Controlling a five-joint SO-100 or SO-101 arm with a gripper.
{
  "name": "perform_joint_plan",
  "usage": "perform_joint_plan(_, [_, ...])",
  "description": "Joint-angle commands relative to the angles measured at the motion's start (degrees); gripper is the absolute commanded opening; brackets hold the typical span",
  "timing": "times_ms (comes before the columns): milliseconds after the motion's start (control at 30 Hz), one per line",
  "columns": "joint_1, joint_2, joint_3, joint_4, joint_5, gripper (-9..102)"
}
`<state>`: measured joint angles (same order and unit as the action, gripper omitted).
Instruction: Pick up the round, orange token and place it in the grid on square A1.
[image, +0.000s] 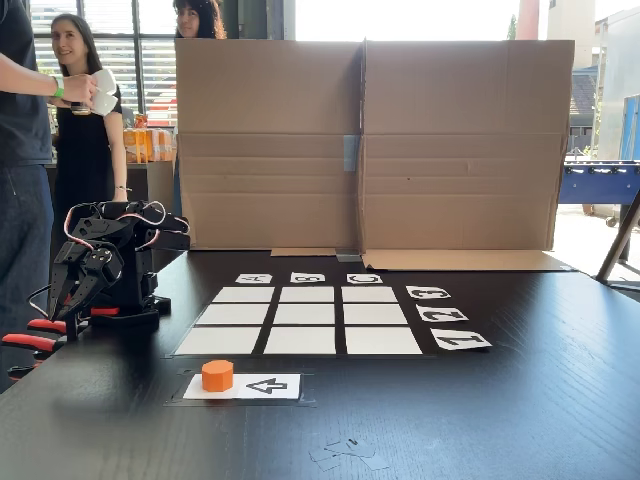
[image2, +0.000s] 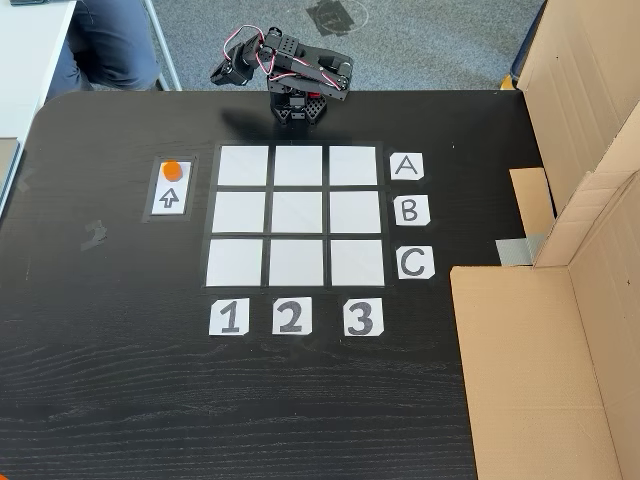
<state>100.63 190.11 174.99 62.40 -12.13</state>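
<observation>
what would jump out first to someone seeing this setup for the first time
The bright orange token stands out most, sitting on a white arrow card just left of the grid in the top-down fixed view. Next comes the grid of nine white squares on the black table, with letter and number cards along two edges. The black arm sits folded at the table's far edge.

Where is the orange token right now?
The token sits on the arrow card, left of the grid in the top-down fixed view, outside all nine squares.

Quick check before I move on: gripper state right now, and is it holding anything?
Gripper: holds nothing; folded at the arm's base, open or shut cannot be told. The token sits on the arrow card.
</observation>
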Motion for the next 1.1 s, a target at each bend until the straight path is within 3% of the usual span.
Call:
perform_joint_plan(0, [3.69,-6.68,0.18,-12.22,-0.53,7])
perform_joint_plan(467, [3.43,-7.12,0.18,-12.92,-0.62,5])
perform_joint_plan(667, [3.34,-10.63,-1.49,-14.94,-0.44,13])
perform_joint_plan(967, [1.76,-26.02,-15.03,-13.54,2.02,20])
perform_joint_plan(1067, [0.70,-33.84,-22.68,-9.05,2.46,20])
